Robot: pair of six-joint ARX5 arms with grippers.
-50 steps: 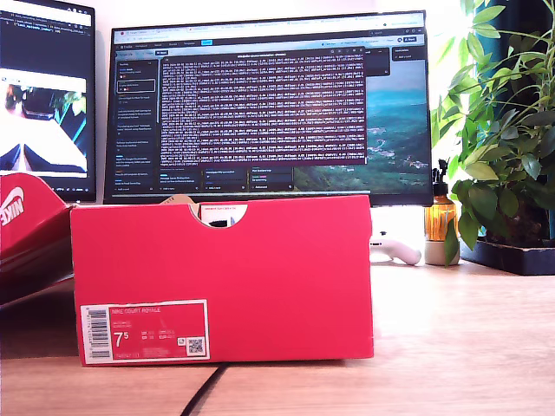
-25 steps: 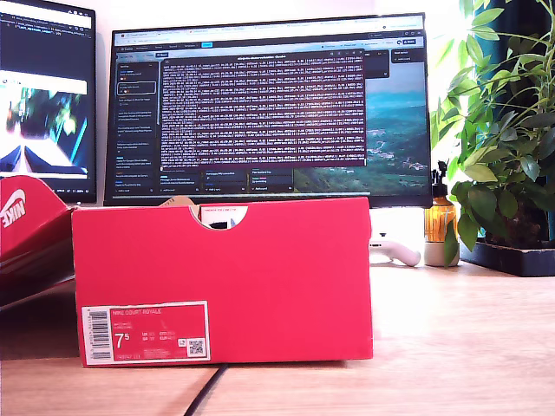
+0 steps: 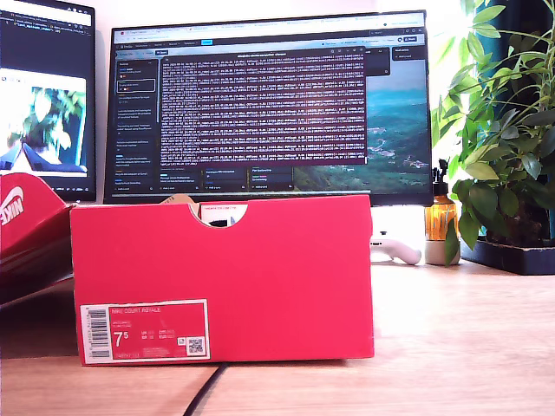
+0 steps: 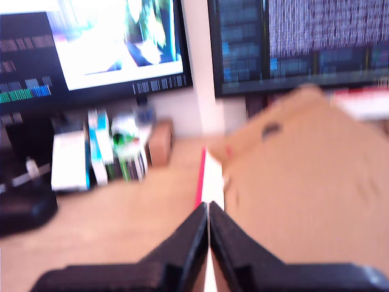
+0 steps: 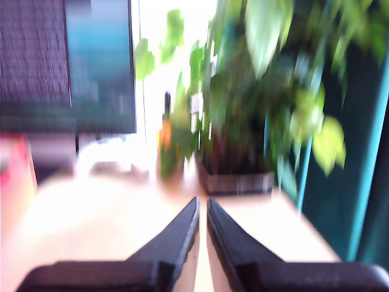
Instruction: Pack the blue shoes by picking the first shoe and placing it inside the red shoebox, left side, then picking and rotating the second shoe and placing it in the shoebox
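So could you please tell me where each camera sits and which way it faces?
Exterior view: low on the desk, facing the red shoebox with the wide monitor behind; no arm shows.
First wrist view: on my first gripper, shut, facing the monitors over a blurred brown cardboard surface.
Second wrist view: on my second gripper, shut, facing the plant.
Shared: the wide monitor appears in all three.

Upright open red shoebox (image 3: 260, 260), label forward
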